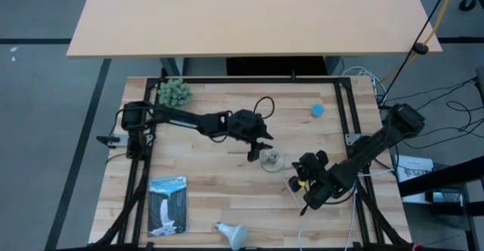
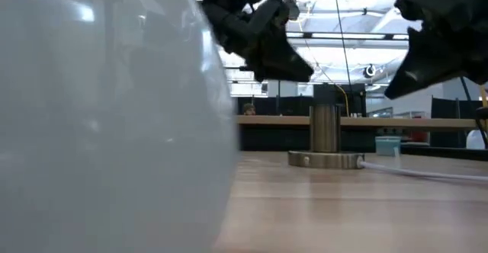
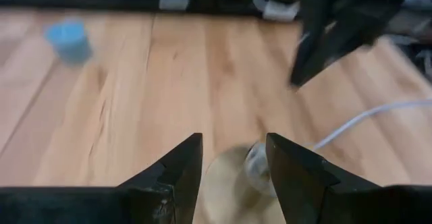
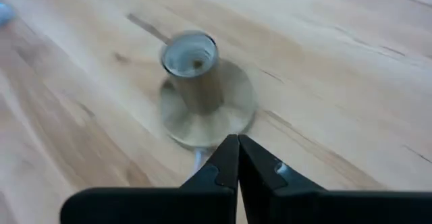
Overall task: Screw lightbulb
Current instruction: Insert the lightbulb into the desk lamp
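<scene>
The lightbulb (image 1: 233, 234) lies on its side by the table's near edge, touched by no gripper; in the low view the lightbulb (image 2: 99, 116) fills the left foreground. The silvery socket (image 1: 271, 160) stands on its round base at mid-table, its tube (image 4: 192, 72) open upward. My left gripper (image 1: 259, 149) hangs open just above and to the far left of it, fingers (image 3: 179, 170) apart with the socket (image 3: 246, 177) showing below the gap. My right gripper (image 1: 296, 177) is shut, raised to the socket's near right, pointing at it (image 4: 236, 146).
A white cord (image 2: 427, 173) runs from the socket toward the near edge. A small blue object (image 1: 318, 110) sits at the far right, a green clump (image 1: 174, 92) at the far left corner, and a printed packet (image 1: 168, 204) at the near left. A black frame (image 1: 348, 107) rims the table.
</scene>
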